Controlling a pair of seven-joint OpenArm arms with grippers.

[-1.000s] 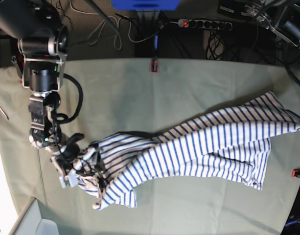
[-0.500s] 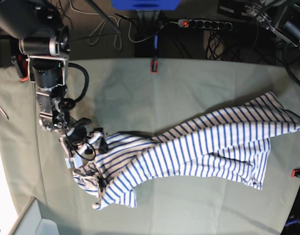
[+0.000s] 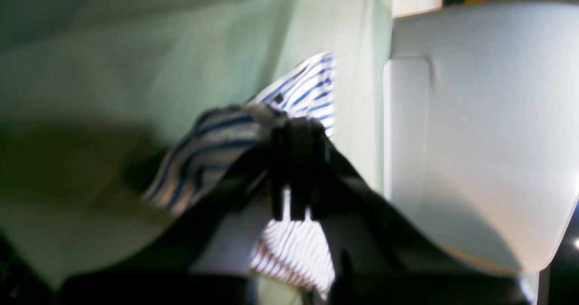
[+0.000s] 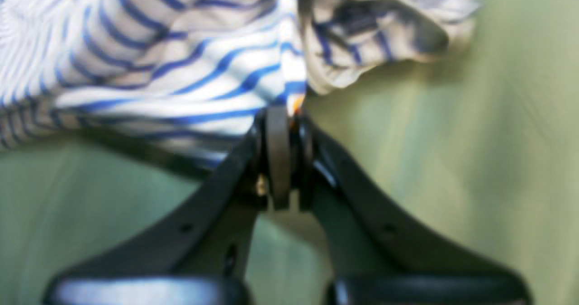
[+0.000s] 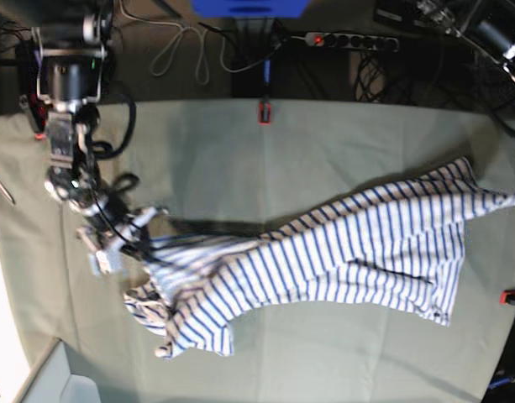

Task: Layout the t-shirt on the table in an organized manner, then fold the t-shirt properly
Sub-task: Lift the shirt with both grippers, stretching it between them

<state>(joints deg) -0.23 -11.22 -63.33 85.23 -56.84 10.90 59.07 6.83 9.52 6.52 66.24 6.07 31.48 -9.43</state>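
The white, blue-striped t-shirt (image 5: 341,252) lies stretched in a long twisted band across the grey-green table (image 5: 240,151). At the shirt's bunched left end, my right gripper (image 5: 146,239) is shut on the cloth. The right wrist view shows its jaws (image 4: 289,115) pinched on a striped edge of the t-shirt (image 4: 181,69) just above the table. In the left wrist view my left gripper (image 3: 294,131) is shut on a fold of the t-shirt (image 3: 212,146). In the base view that arm is past the right edge, where the shirt's far corner (image 5: 513,200) points.
Red clamps sit at the table's back edge (image 5: 264,112) and right edge (image 5: 513,295). A pale bin (image 5: 64,378) stands at the front left corner. A white container (image 3: 479,137) is close to the left gripper. A power strip (image 5: 349,39) and cables lie behind the table.
My right gripper has gone from open to shut on the shirt's left end and has moved toward the back. The shirt is about as long and taut as before, and its right corner is still at the view's edge.
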